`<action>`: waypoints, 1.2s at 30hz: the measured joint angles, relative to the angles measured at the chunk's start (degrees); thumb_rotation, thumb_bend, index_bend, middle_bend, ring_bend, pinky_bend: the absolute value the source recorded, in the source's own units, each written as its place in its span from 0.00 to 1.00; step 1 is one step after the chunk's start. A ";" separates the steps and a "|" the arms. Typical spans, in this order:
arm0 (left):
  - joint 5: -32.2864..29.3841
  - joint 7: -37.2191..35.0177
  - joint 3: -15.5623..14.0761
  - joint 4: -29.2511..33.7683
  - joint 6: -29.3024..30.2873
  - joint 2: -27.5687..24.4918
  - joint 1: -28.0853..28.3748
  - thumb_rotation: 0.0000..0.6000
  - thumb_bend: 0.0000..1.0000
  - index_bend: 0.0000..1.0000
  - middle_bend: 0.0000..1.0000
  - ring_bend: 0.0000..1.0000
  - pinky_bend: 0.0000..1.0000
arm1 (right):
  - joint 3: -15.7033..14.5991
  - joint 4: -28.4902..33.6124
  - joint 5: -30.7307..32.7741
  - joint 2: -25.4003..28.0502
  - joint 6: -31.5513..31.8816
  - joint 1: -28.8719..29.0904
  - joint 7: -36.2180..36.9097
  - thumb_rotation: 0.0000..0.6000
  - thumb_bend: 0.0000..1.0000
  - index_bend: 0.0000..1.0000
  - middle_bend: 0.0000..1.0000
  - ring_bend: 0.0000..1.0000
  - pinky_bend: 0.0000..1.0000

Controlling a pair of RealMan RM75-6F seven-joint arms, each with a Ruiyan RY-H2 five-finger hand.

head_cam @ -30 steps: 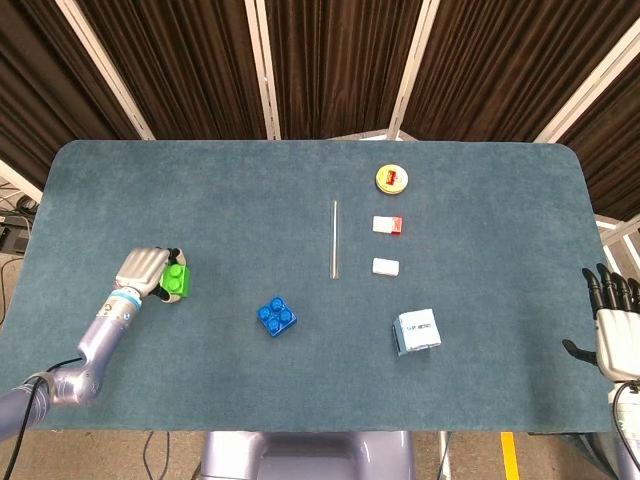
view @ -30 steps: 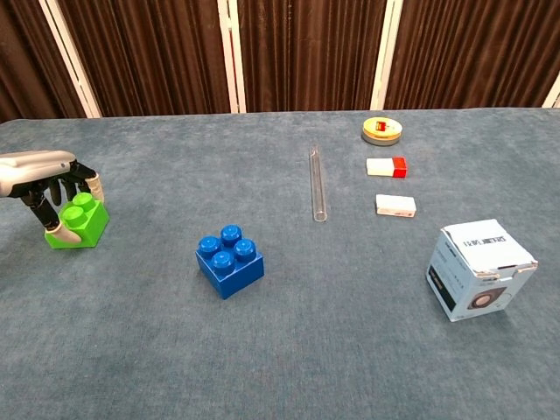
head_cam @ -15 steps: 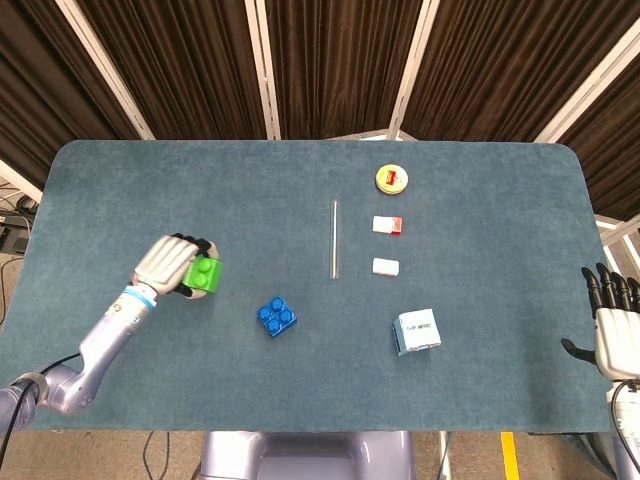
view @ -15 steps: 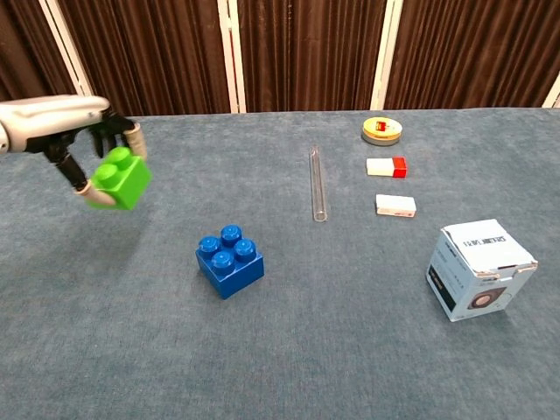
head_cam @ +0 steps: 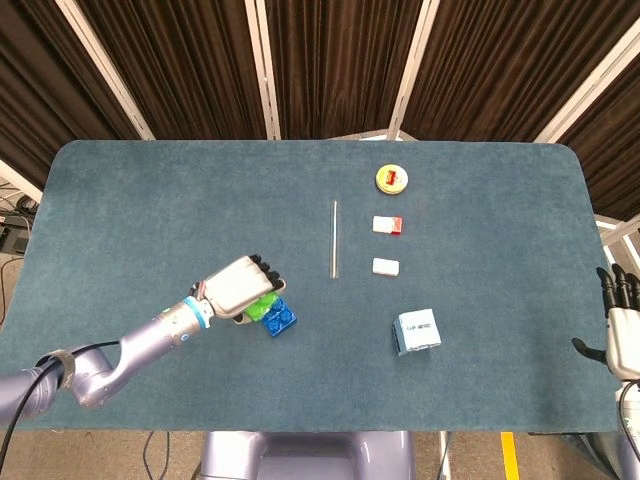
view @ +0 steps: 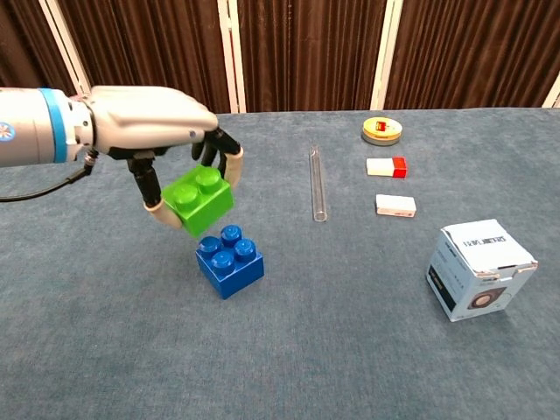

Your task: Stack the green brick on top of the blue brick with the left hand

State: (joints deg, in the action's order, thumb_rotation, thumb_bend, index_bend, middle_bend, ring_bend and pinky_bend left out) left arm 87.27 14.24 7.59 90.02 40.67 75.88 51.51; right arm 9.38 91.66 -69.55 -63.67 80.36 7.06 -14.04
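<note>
The counter has a soft blue-green top. On it sit a blue brick, a glass tube, a white box, 2 small white blocks and a yellow disc.

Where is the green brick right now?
In the chest view, the green brick is up in the left robot hand, just above and left of the blue brick.
</note>
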 measured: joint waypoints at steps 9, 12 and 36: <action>-2.75 0.94 -0.41 -1.00 -5.17 2.09 3.64 1.00 0.00 0.52 0.48 0.38 0.37 | 0.53 -0.56 1.35 0.46 0.38 -0.51 0.42 1.00 0.00 0.00 0.00 0.00 0.00; -3.60 1.06 -0.56 -1.53 -6.09 3.03 4.38 1.00 0.00 0.52 0.48 0.38 0.37 | 0.65 -0.63 1.52 0.56 0.39 -0.56 0.64 1.00 0.00 0.00 0.00 0.00 0.00; -9.57 5.06 -2.14 -6.58 -5.53 9.61 6.44 1.00 0.00 0.52 0.48 0.38 0.34 | 1.06 -0.76 1.96 1.11 0.44 -0.72 1.76 1.00 0.00 0.00 0.00 0.00 0.00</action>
State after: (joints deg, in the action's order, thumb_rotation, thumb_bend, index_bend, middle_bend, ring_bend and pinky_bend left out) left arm 77.70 19.29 5.46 83.45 35.14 85.49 57.95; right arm 10.44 90.90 -67.59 -62.56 80.80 6.34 -12.28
